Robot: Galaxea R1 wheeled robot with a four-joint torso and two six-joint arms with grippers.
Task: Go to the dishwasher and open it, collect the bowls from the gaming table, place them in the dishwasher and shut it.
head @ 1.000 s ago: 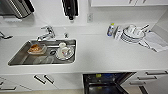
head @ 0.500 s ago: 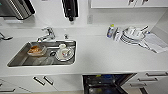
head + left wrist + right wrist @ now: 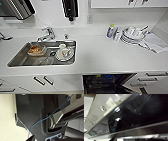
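A: What is the head view showing?

B: A white worktop [image 3: 100, 57] is running across the scene, with a steel sink [image 3: 17, 62] set into it towards the robot's left. A chrome tap [image 3: 47, 35] is standing at the back edge of the sink.

A: What is sitting in the sink?

B: A clear bowl [image 3: 36, 50] holding something orange-brown is resting near the far left corner of the basin. At the basin's right end, a plate [image 3: 65, 54] is lying with a white cup [image 3: 65, 52] behind it.

A: And on the worktop itself?

B: Towards the right, a stack of plates [image 3: 131, 37] is holding white cups, with a small bottle [image 3: 110, 31] near it and a folded cloth [image 3: 155, 42] lying just beyond.

A: Where is the dishwasher?

B: The dishwasher [image 3: 107, 83] is sitting under the worktop, right of the sink, between white drawers [image 3: 155, 77] and cabinet doors [image 3: 45, 81]. It is standing open, its dark inside showing; what is in its racks is too blurred to tell.

A: What are the jaws doing?

B: It is impossible to tell; neither wrist view is showing them clearly. The right wrist view is looking along the dishwasher's dark door panel [image 3: 144, 115] and steel edge.
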